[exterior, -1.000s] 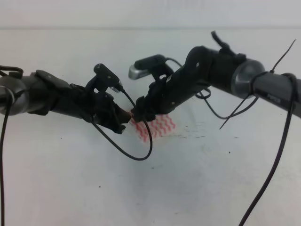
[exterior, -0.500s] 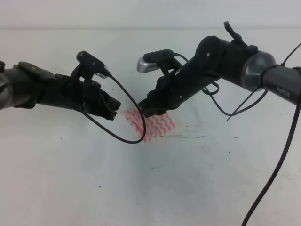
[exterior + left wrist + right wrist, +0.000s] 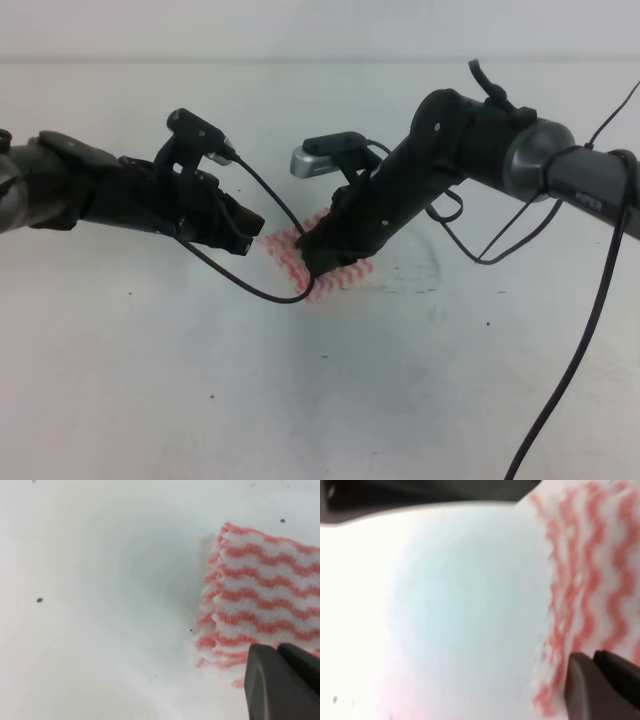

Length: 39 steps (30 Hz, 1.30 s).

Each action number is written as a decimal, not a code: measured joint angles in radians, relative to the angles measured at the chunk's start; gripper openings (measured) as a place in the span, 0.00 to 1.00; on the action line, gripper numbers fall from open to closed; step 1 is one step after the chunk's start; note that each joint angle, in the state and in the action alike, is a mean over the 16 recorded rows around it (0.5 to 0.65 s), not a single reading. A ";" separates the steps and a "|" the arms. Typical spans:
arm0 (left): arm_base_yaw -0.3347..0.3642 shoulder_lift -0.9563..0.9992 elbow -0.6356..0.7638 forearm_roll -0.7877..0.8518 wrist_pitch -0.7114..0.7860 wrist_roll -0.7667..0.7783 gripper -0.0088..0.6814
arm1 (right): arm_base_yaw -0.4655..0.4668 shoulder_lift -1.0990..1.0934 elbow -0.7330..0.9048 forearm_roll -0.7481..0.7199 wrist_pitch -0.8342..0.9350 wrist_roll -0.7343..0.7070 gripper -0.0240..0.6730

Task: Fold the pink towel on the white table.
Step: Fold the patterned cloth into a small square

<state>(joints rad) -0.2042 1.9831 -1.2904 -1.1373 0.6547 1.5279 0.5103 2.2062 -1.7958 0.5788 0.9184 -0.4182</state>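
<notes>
The pink towel (image 3: pixel 343 281) lies folded on the white table (image 3: pixel 300 400), its stacked left edges showing in the left wrist view (image 3: pixel 260 580). My right gripper (image 3: pixel 312 262) is down on the towel's middle and hides much of it. Its fingertips (image 3: pixel 595 680) are shut side by side over the striped cloth (image 3: pixel 590 570). My left gripper (image 3: pixel 250 235) hovers just left of the towel's left edge. Its fingers (image 3: pixel 277 680) are shut, with nothing seen between them, beside the towel's near corner.
A black cable (image 3: pixel 270 290) loops from the left wrist down onto the table just in front of the towel. More cables (image 3: pixel 580 350) hang from the right arm at the right side. Small dark specks (image 3: pixel 39 600) dot the table.
One second ago both grippers met at the towel's left corner. They then drew apart, and since half a second ago the right gripper has come down onto the towel while the left edged back towards it.
</notes>
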 joint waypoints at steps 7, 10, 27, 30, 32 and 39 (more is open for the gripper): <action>0.000 -0.003 0.000 -0.009 0.012 0.001 0.01 | 0.000 0.011 0.000 0.008 0.024 -0.001 0.04; 0.000 -0.003 0.000 -0.011 0.017 0.001 0.01 | 0.000 0.014 0.000 0.009 0.029 -0.001 0.04; -0.003 0.003 0.000 -0.064 0.101 -0.017 0.01 | -0.020 -0.016 0.000 -0.094 -0.035 0.112 0.01; -0.012 0.007 0.000 -0.075 0.119 -0.030 0.01 | -0.040 -0.038 0.000 -0.140 -0.054 0.162 0.01; -0.021 0.012 0.000 -0.079 0.128 -0.040 0.01 | -0.054 -0.054 0.000 -0.171 -0.064 0.194 0.01; -0.063 0.037 0.000 -0.071 0.127 -0.075 0.01 | -0.104 -0.101 0.000 -0.229 -0.070 0.259 0.01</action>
<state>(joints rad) -0.2674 2.0203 -1.2906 -1.2083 0.7818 1.4532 0.4062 2.1049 -1.7956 0.3498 0.8481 -0.1594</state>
